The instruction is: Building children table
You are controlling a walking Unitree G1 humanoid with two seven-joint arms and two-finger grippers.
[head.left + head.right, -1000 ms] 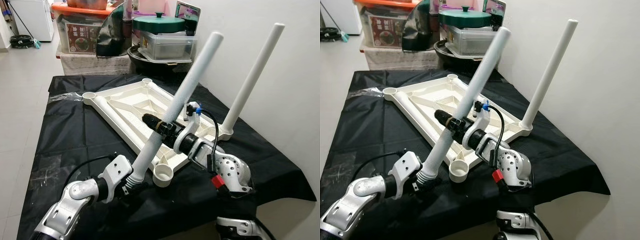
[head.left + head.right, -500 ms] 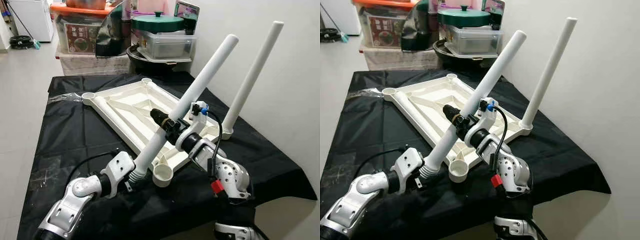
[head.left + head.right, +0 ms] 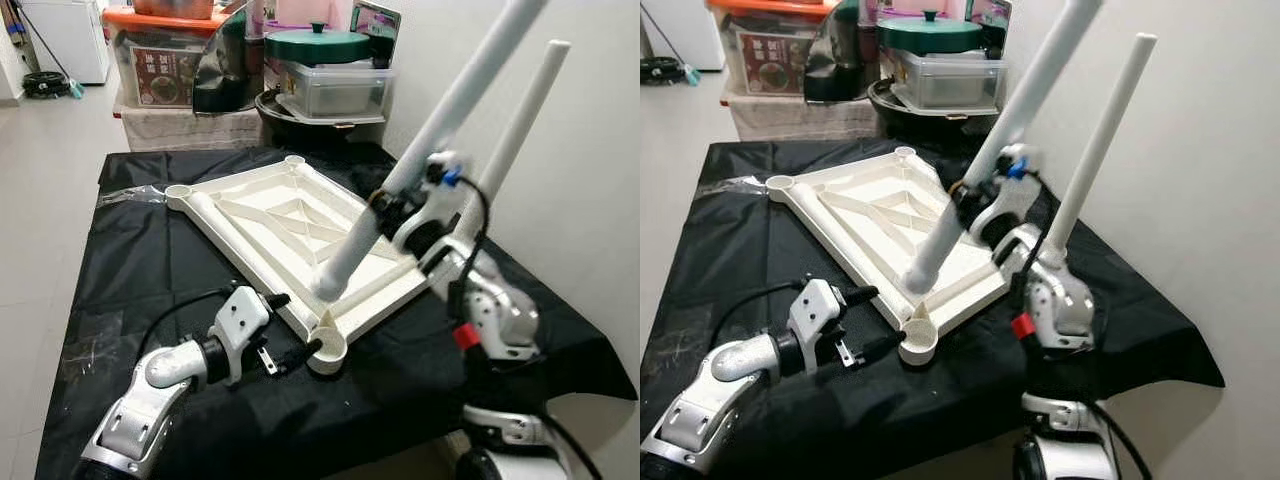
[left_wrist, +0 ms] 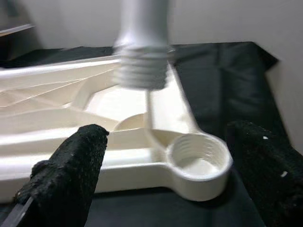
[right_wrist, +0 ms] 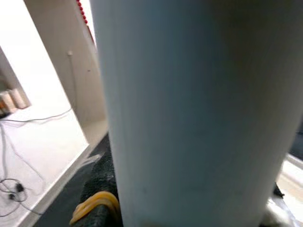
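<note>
A black cloth (image 3: 120,250) covers the table. Behind it stand a green-lidded pot (image 3: 318,45) on a clear plastic box (image 3: 335,92) and an orange-lidded storage bin (image 3: 160,60).

A black-draped table (image 3: 130,260) carries the upturned white tabletop (image 3: 280,225) — flat on the cloth.

Bright, even indoor light, soft shadows. Head views sharp; right arm slightly motion-blurred. Left wrist view: table leg (image 4: 142,56) blurred. Right wrist view soft, close-up out of focus.
</note>
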